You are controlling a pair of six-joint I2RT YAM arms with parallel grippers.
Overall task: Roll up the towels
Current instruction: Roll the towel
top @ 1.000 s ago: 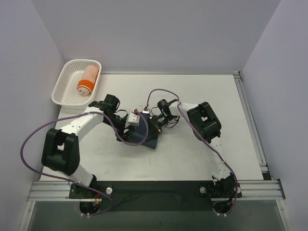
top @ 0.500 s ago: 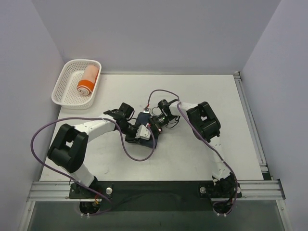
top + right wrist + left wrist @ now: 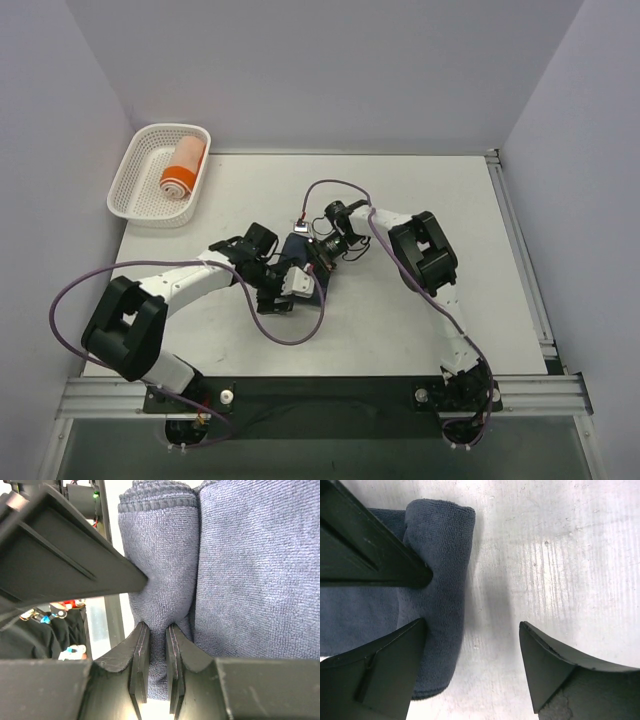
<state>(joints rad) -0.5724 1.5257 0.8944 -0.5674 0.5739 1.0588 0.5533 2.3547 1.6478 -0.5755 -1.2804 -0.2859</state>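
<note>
Right wrist: right end effector (image 3: 155, 632) pinches navy towel (image 3: 160, 555), roll seemingly lying along its jaws; left end effector (image 3: 470, 632) wide.

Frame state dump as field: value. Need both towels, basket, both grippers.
navy towel: on the table, partly rolled, flat part beside the roll
orange towel: rolled, lying in the basket
basket: white lattice, far-left corner of the table
left gripper: open, one finger over the roll, the other over bare table
right gripper: shut, pinching a fold of the navy towel
</note>
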